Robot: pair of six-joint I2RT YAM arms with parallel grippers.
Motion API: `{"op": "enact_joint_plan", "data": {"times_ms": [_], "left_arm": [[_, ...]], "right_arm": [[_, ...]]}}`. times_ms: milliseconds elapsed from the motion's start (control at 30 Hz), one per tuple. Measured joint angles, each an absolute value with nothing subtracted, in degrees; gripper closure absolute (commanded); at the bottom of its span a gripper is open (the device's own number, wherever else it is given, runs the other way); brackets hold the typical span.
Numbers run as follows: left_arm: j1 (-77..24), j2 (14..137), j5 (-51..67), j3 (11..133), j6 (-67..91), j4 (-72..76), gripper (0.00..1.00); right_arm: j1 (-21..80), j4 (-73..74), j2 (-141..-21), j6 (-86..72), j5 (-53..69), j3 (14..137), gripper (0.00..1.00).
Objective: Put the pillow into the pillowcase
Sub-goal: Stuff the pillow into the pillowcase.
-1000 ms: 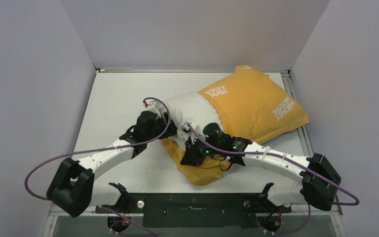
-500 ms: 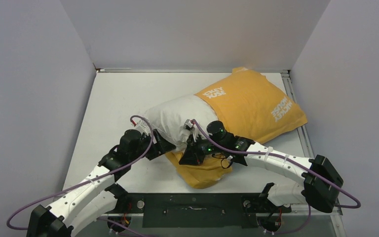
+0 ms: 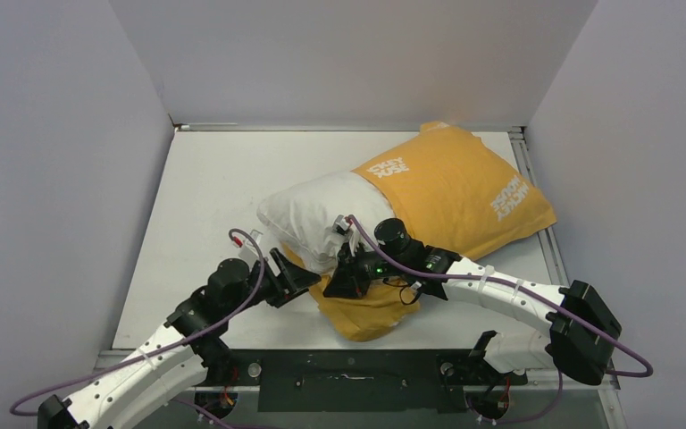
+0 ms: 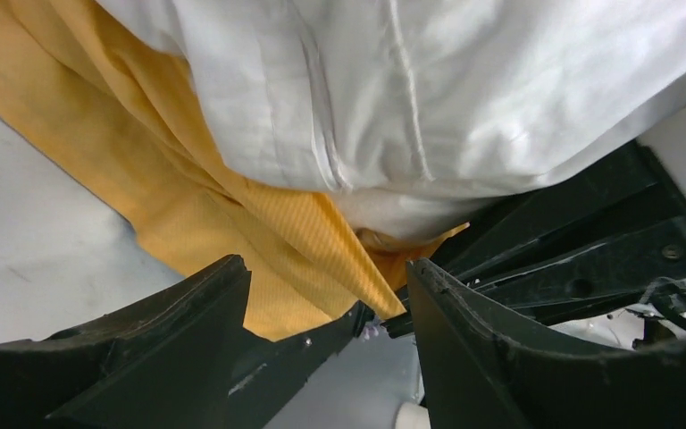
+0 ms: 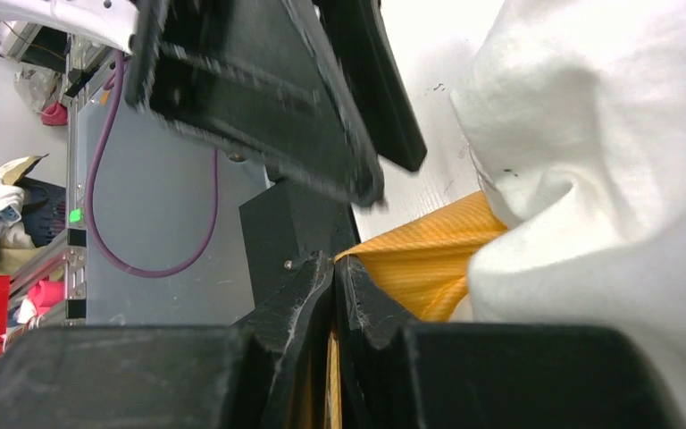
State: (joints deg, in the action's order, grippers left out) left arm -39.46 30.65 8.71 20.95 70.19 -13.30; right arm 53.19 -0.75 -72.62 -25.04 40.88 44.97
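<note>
Beside the pillow (image 3: 317, 213), left pincer (image 3: 298, 275) agape, right pincer (image 5: 333, 264) tight on pillowcase (image 3: 451, 192).

A flat white table (image 3: 205, 188) fills the middle, boxed in by plain pale grey walls: a back panel (image 3: 348, 63) at 12 o'clock, a left panel (image 3: 54, 179) at 9 o'clock and a right panel (image 3: 643, 161) at 3 o'clock. A black metal mounting rail (image 3: 348, 380) runs along 6 o'clock. The light is soft and even.

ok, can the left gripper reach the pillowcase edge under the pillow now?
Probably yes: the left gripper is open, the pillowcase edge lying right before its fingers under the pillow. The right gripper pinches it nearby.
</note>
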Motion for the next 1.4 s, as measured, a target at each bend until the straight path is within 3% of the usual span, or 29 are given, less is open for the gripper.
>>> {"op": "enact_joint_plan", "data": {"times_ms": [167,267,367,467,533,567,633,667,700,767,1033,1133,1400], "left_arm": [[-47.0,37.2,5.5,19.2,74.6,-5.6,0.38],[-48.3,42.1,4.3,18.3,76.2,0.7,0.45],[-48.8,45.3,3.7,17.3,77.6,5.9,0.58],[-49.3,47.4,3.4,16.6,78.7,11.6,0.85],[-49.8,48.1,3.2,16.2,79.3,14.6,0.94],[-50.1,48.1,3.0,15.8,79.3,16.0,0.99],[-50.5,47.8,2.2,15.2,79.1,17.2,1.00],[-50.9,47.4,1.5,14.8,78.8,17.3,1.00],[-51.3,46.7,0.4,14.3,78.3,16.9,1.00],[-52.3,44.5,-1.8,13.2,76.9,15.5,1.00],[-54.7,36.5,-8.5,11.8,71.4,12.1,1.00],[-55.0,38.0,-9.1,11.8,69.9,11.8,1.00],[-55.9,40.9,-10.2,11.8,68.1,12.3,1.00]], "right_arm": [[53.3,-1.8,-72.6,-25.7,41.3,44.9,0.95],[53.4,-1.8,-72.3,-26.0,41.5,44.9,0.95],[53.5,-1.7,-71.5,-26.1,41.4,44.9,0.95],[53.5,-1.5,-70.4,-26.0,40.9,44.9,0.95],[53.5,-1.2,-69.6,-26.0,40.5,44.9,0.93],[53.5,-0.9,-69.2,-26.0,40.2,44.9,0.85],[53.6,0.1,-68.6,-25.8,39.4,44.9,0.47],[53.8,0.3,-67.9,-25.5,39.0,45.0,0.34],[54.0,0.3,-67.0,-25.6,38.6,45.0,0.24],[54.5,0.6,-64.6,-25.0,36.6,45.4,0.16],[55.4,7.2,-63.4,-18.4,27.7,58.4,0.19],[57.9,10.5,-67.1,-14.9,22.5,63.9,0.24],[61.2,19.6,-82.1,-9.6,0.7,70.6,0.23]]}}
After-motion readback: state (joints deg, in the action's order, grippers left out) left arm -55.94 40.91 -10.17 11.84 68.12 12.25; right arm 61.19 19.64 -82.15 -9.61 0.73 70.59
